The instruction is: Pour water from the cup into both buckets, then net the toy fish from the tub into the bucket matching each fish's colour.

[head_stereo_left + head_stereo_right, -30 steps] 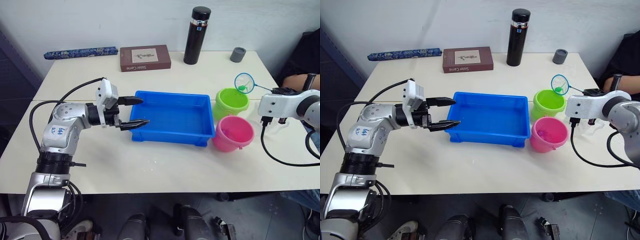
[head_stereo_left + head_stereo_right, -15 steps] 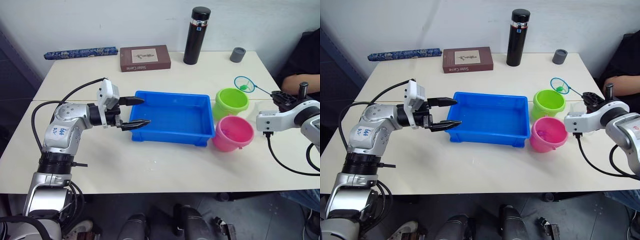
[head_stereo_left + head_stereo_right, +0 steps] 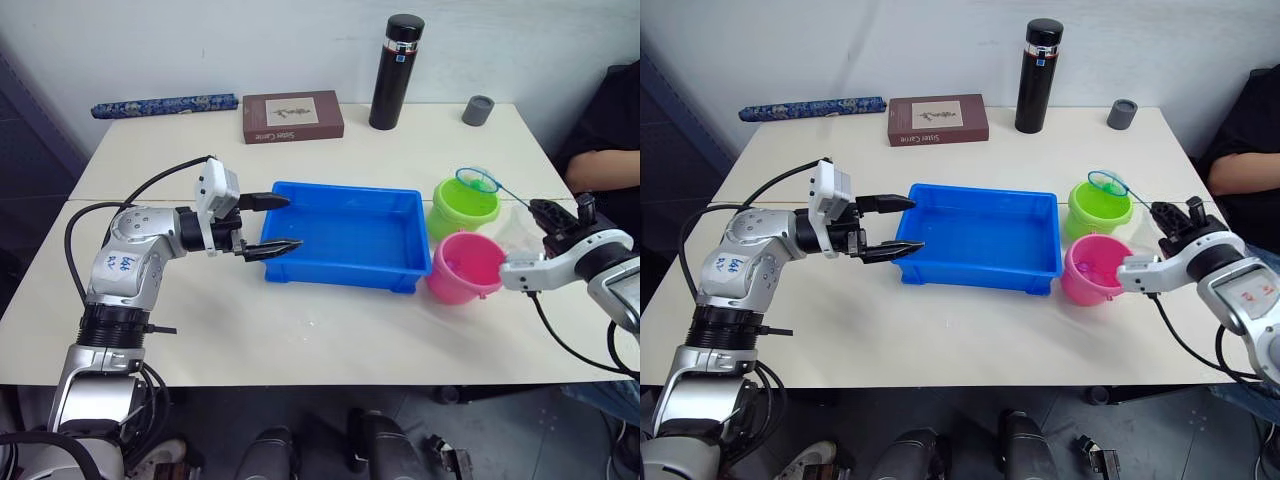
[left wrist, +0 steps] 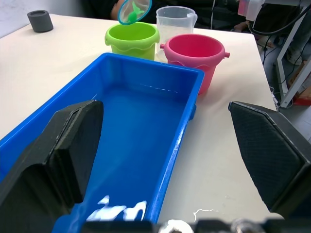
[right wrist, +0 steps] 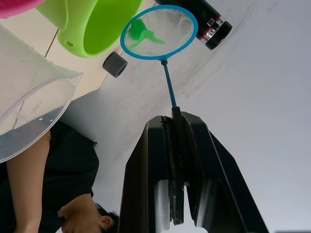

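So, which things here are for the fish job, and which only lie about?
Job: blue tub, green bucket, pink bucket, net holding a green fish, clear measuring cup.
Lying about: black flask, brown book, grey cap, blue patterned roll.

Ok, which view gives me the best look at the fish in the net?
The right wrist view: the green fish lies plainly against the net mesh. The left wrist view shows it smaller above the green bucket; the eye views show only a speck.
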Robot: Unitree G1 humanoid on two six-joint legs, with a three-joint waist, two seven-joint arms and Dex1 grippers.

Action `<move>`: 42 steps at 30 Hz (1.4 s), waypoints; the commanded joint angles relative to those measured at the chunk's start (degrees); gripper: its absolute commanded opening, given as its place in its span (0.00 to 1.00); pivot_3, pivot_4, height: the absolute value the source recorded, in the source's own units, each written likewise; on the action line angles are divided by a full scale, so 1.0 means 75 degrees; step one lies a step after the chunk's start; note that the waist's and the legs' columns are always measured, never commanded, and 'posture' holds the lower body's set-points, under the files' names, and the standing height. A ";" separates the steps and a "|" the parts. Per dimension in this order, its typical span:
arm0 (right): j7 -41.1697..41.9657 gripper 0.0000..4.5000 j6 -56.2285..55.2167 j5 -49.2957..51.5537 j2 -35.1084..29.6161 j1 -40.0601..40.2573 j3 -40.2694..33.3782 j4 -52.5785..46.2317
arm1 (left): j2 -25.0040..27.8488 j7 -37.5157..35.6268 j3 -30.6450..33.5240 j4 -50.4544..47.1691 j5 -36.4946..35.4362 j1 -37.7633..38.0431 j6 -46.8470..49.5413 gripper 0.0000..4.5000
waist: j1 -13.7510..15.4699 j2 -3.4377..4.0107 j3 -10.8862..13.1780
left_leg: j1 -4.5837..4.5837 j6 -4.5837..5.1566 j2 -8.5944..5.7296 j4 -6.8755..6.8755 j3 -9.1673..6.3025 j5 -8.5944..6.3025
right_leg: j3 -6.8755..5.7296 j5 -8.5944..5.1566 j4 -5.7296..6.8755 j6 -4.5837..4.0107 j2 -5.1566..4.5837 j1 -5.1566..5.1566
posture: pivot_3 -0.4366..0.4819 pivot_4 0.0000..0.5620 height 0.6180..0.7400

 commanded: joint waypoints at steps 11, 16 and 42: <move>0.0002 0.00 -0.0005 0.0119 0.0307 -0.0408 -0.0500 -0.0094 | 0.0077 -0.0046 0.0188 -0.0128 -0.0057 -0.0056 -0.0109 0.99 | -0.0005 0.0000 0.0000 | 0.0002 0.0000 0.0000 0.0000 0.0000 0.0000 | 0.0000 0.0000 0.0001 0.0000 0.0001 0.0001 | 0.48 0.27 1.00; 0.1584 0.00 -0.0115 0.3493 0.1123 -0.1417 -0.1002 0.0107 | 0.0278 -0.0353 0.0295 -0.0315 -0.0314 0.0070 0.0134 0.99 | -0.0041 -0.0001 0.0000 | 0.0008 0.0000 0.0001 0.0001 0.0003 0.0000 | -0.0001 0.0000 0.0004 0.0000 0.0004 0.0003 | 0.48 0.27 1.00; 0.8445 0.00 0.3842 1.0439 0.2746 -0.4574 0.1983 0.0504 | 0.2242 -0.0140 0.1855 -0.3839 -0.1572 0.3193 0.2044 0.99 | 0.0006 -0.0002 -0.0001 | -0.0009 0.0007 0.0015 0.0005 -0.0048 -0.0008 | -0.0014 -0.0001 -0.0015 -0.0005 -0.0020 0.0007 | 0.48 0.27 1.00</move>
